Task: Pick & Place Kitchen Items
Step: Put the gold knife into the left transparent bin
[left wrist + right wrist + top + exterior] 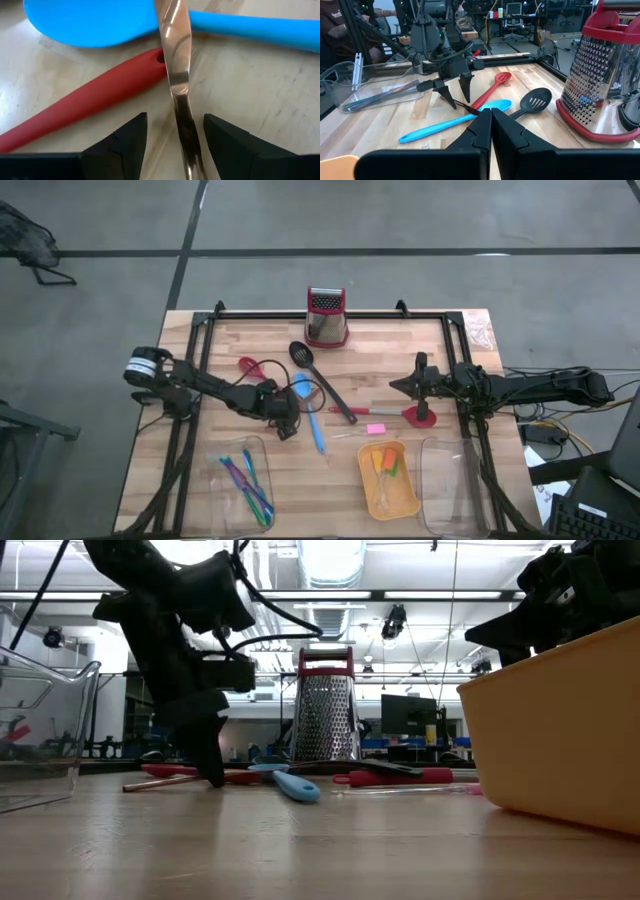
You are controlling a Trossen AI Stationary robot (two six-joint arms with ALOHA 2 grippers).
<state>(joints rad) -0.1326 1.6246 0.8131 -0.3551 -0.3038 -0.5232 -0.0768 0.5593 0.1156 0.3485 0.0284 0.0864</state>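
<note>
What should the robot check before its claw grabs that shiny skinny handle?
1. Left claw open: ok.
2. Thin shiny metal handle between its fingers: ok.
3. Long red plastic spoon handle outside the claw: ok, beside one finger.
4. Bright blue plastic spatula out of the way: not ok, the metal handle crosses over it.
5. Right claw shut and waiting far off: ok.
6. Fingertips touching the table: cannot tell.

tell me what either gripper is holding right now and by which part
Nothing is held. The open left gripper straddles a thin shiny metal handle without closing; the right gripper is shut on nothing.
</note>
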